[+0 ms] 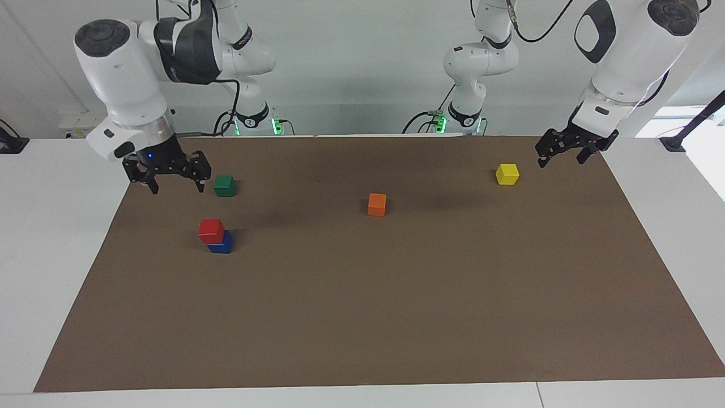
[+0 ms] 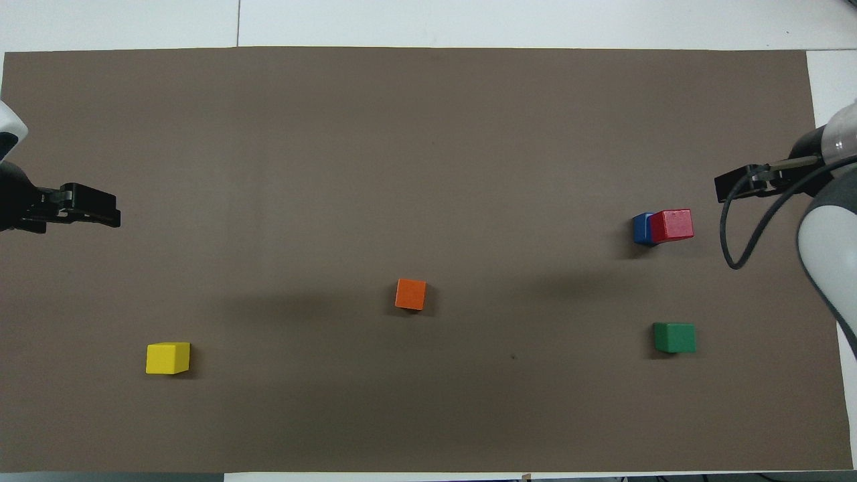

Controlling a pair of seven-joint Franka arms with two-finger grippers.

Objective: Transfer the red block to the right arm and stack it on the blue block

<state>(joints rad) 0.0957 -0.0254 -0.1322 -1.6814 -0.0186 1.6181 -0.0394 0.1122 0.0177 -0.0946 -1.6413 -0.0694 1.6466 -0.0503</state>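
The red block sits on the blue block at left; the right gripper, upper left, and the left gripper, upper right, both stand apart, empty.

A brown mat bears blue, green, orange, yellow blocks.

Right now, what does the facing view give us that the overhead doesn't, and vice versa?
Facing view only: both arms' bodies and bases, the right gripper raised and open with its blue wrist light on, and the red block sitting on top of the blue block.

Overhead only: the red block's offset on the blue block toward the right arm's end.

Both: the stack, the green block, orange block, yellow block, and the left gripper waiting open beside the yellow block.
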